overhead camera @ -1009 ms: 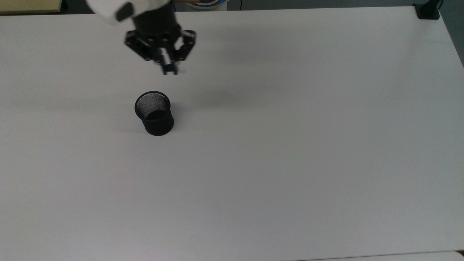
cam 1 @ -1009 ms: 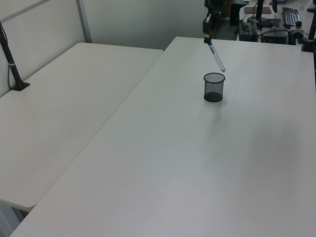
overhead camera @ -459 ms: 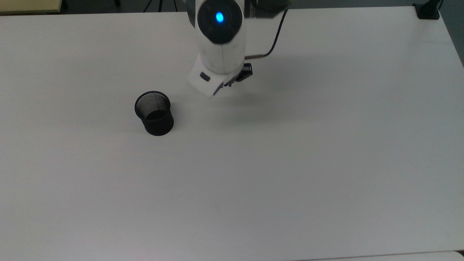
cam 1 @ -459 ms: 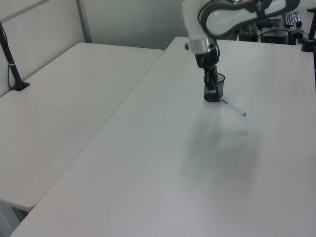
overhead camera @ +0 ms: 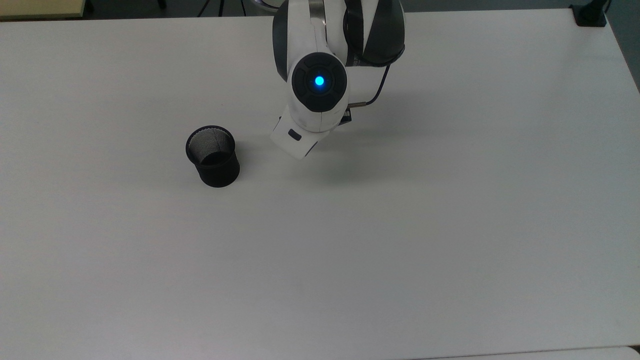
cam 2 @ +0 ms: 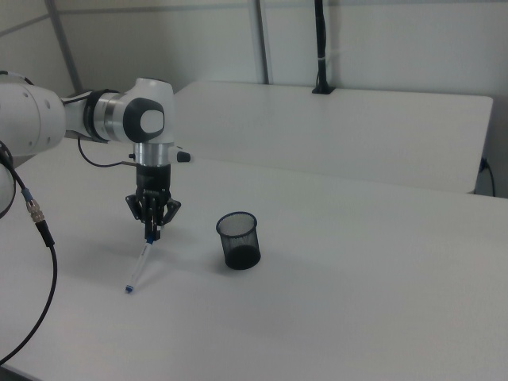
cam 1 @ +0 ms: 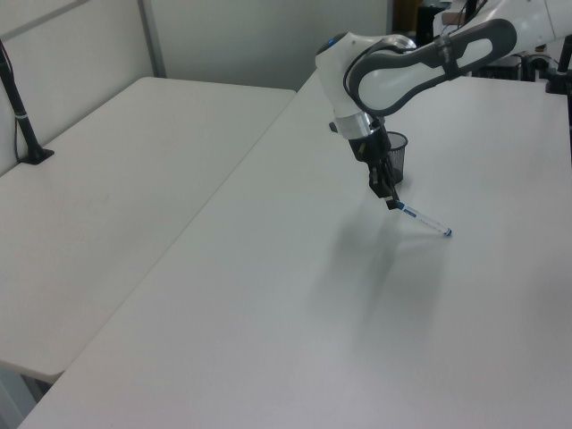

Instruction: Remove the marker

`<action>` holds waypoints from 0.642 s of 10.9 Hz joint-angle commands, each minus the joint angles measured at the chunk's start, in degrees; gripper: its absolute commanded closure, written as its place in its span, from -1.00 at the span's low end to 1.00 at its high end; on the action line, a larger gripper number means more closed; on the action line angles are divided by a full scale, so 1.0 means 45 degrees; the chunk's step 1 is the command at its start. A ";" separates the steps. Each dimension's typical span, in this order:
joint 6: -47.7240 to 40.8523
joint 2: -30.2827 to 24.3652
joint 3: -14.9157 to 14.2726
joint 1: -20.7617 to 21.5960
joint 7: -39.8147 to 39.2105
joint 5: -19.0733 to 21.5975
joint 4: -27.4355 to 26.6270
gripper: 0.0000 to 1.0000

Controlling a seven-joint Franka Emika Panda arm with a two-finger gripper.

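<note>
1. Marker (cam 2: 138,267): white barrel, blue at both ends, slanting down from the end effector (cam 2: 150,231) to the worktop (cam 2: 357,302); lower tip at or just above the surface (contact hard to judge). Also seen in the left view (cam 1: 424,221), stretching toward the left view's right. Outside the mesh cup (cam 2: 238,240) and apart from it.
2. End effector (cam 1: 390,202): fingers clamped together on the marker's upper end, pointing down at a tilt, low over the worktop.
3. Arm (cam 2: 119,117): reaching out roughly level, then bent down at the wrist, last links tilted from vertical. In the top view, wrist housing with a lit blue light (overhead camera: 319,81) sitting right over the grasp and hiding it.
4. Mesh cup (overhead camera: 213,155): black, upright, mouth open; to the top view's left of the wrist, near but not touching. In the left view (cam 1: 391,153) partly behind the arm.
5. Open room: bare worktop (overhead camera: 450,225) all around the marker, widest toward the top view's right and bottom; edges well away from the marker on every side.
6. Beyond: a second white table (cam 1: 107,197) alongside at the left view's left, with a black clamped post (cam 1: 22,116) on its far side (another post (cam 2: 321,48) on the table behind in the right view).
</note>
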 commanded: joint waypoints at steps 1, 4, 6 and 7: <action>0.0897 -0.0053 -0.0145 0.0080 0.0193 0.0207 -0.0429 0.20; 0.0958 -0.0111 -0.0164 -0.0017 0.0232 0.0128 -0.0371 -0.57; 0.0997 -0.0829 -0.0164 -0.0269 0.1165 0.0031 -0.0313 -1.00; 0.0997 -0.1414 -0.0164 -0.0639 0.1189 -0.0027 -0.0274 -1.00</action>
